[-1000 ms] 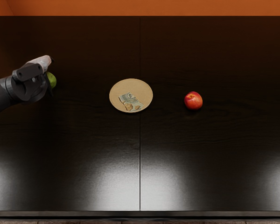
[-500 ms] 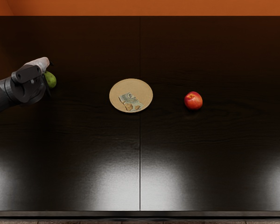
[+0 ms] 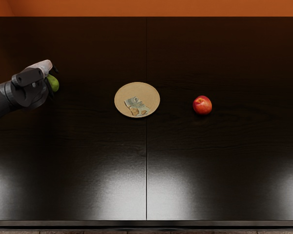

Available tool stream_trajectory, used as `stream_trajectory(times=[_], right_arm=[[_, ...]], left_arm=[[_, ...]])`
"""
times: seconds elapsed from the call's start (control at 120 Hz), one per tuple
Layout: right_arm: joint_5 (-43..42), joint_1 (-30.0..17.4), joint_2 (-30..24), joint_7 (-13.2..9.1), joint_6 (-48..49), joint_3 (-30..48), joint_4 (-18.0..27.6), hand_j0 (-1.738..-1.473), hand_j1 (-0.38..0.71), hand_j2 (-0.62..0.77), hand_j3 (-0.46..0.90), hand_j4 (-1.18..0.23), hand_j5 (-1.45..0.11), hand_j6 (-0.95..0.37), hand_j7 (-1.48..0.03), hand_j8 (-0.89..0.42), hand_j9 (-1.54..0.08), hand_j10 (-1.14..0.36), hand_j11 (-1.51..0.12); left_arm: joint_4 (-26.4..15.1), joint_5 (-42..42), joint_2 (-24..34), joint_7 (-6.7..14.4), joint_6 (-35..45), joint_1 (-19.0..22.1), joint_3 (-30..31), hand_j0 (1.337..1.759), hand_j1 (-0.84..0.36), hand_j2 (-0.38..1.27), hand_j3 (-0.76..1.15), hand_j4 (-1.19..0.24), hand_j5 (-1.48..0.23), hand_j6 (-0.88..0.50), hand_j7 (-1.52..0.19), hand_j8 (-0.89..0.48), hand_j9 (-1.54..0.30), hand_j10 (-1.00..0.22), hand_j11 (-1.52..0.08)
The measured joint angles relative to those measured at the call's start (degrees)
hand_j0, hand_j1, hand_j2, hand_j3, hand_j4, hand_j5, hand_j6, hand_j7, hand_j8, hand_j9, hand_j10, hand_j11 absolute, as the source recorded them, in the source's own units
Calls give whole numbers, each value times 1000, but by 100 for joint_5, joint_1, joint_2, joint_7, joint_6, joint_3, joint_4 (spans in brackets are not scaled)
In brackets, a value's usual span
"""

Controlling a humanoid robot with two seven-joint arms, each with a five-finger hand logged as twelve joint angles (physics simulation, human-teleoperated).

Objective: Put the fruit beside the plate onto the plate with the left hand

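A tan plate (image 3: 151, 94) with a printed picture lies at the middle of the dark table. A green fruit (image 3: 53, 84) sits far to its left, mostly hidden behind my left hand (image 3: 44, 78). The hand's fingers are curled around the fruit. A red apple (image 3: 202, 105) rests on the table to the right of the plate. My left forearm comes in from the left edge. The right arm does not show.
The dark glossy table (image 3: 146, 170) has a seam running down its middle. An orange wall (image 3: 146, 7) borders its far edge.
The left hand has hardly moved at the green fruit, which still shows about as much behind the hand. The plate and apple have not moved.
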Motion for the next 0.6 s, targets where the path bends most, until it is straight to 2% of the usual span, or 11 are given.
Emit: stream_trajectory(times=[0.6], right_arm=[[0, 0, 0, 0, 0, 0, 0, -1658, -349, 0, 0, 0, 0, 0, 0, 0, 0, 0, 0]], left_arm=[[0, -100, -9, 4, -2, 8, 45, 1658, -177, 90, 0, -441, -572, -442, -572, -442, -572, -441, -571]])
